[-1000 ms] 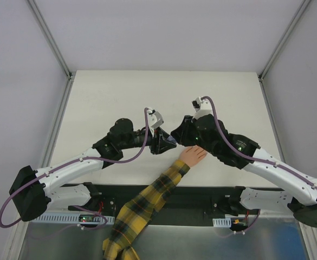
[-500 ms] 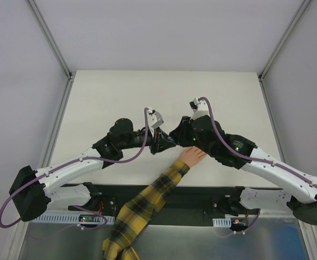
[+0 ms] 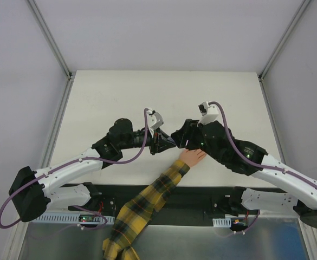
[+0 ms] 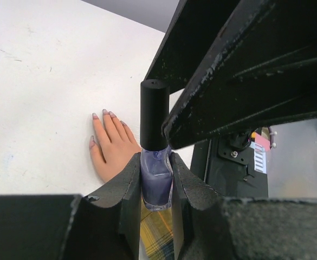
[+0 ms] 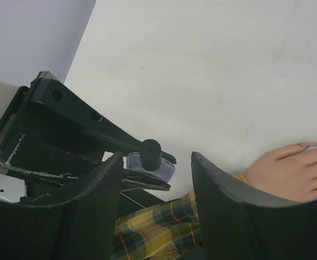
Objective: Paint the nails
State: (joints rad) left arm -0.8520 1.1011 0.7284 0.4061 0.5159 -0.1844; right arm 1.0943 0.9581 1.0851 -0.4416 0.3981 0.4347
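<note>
Left gripper (image 4: 157, 185) is clamped on the bottle (image 4: 156, 176), its cap (image 4: 153, 111) still on. Right gripper (image 5: 157, 162) hangs spread around that cap. Nails (image 4: 96, 116) rest on the table (image 4: 39, 81) nearby. I judge we're uncapping: next I close on the cap and twist.
</note>
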